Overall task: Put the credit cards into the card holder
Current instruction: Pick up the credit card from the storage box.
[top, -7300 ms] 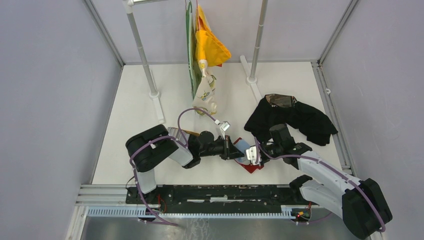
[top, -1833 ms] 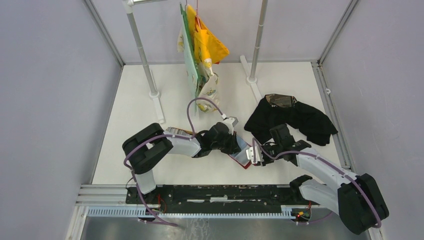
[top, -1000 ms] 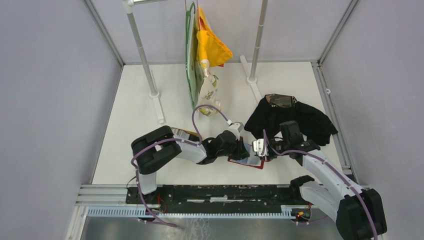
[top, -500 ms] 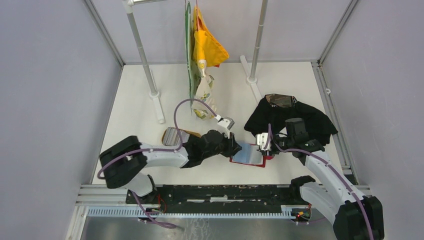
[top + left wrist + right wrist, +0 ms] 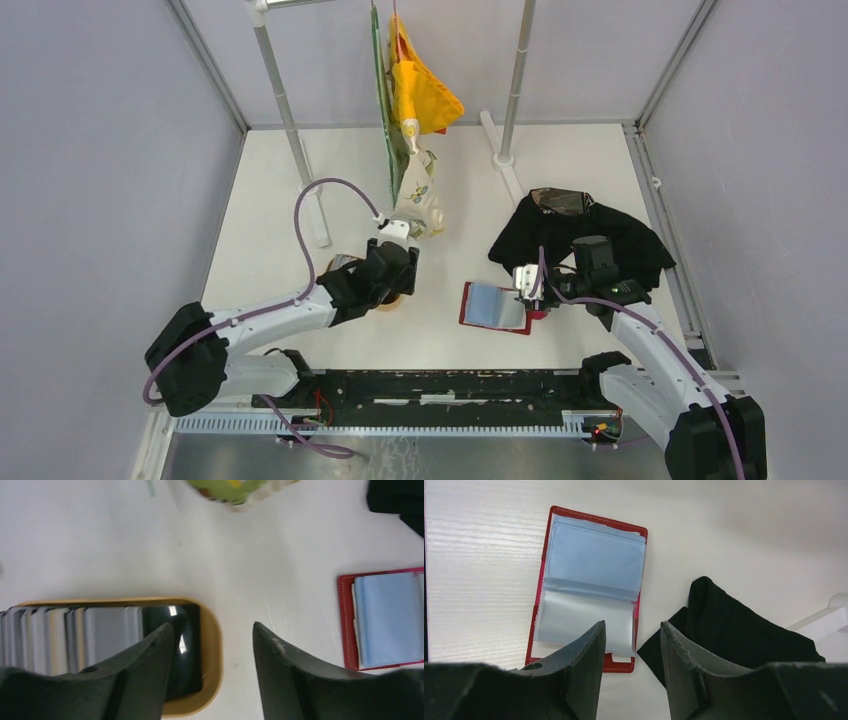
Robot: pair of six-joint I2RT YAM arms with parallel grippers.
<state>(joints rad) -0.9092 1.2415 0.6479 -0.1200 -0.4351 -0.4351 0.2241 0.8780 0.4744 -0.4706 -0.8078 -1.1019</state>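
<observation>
The card holder (image 5: 492, 306) lies open on the white table, red with clear sleeves, and a pale blue card (image 5: 594, 555) sits in one sleeve. More credit cards (image 5: 100, 630), grey, with a black one (image 5: 186, 645), stand in a row in the tan wooden tray (image 5: 212, 650). My left gripper (image 5: 212, 626) hovers open and empty over the tray's right end, well left of the card holder (image 5: 385, 620). Over the holder's right edge my right gripper (image 5: 632, 625) is open, with nothing between its fingers.
A black cloth (image 5: 590, 235) lies bunched just right of and behind the holder, close to my right gripper. Yellow and green bags (image 5: 410, 100) hang from a rack whose two posts (image 5: 312, 190) stand on the table's far half. The tray (image 5: 388, 303) sits under my left gripper (image 5: 398, 283).
My left gripper has opened, left the pale blue card in the holder and drawn back left to the tray. My right gripper has risen a little over the holder's right edge.
</observation>
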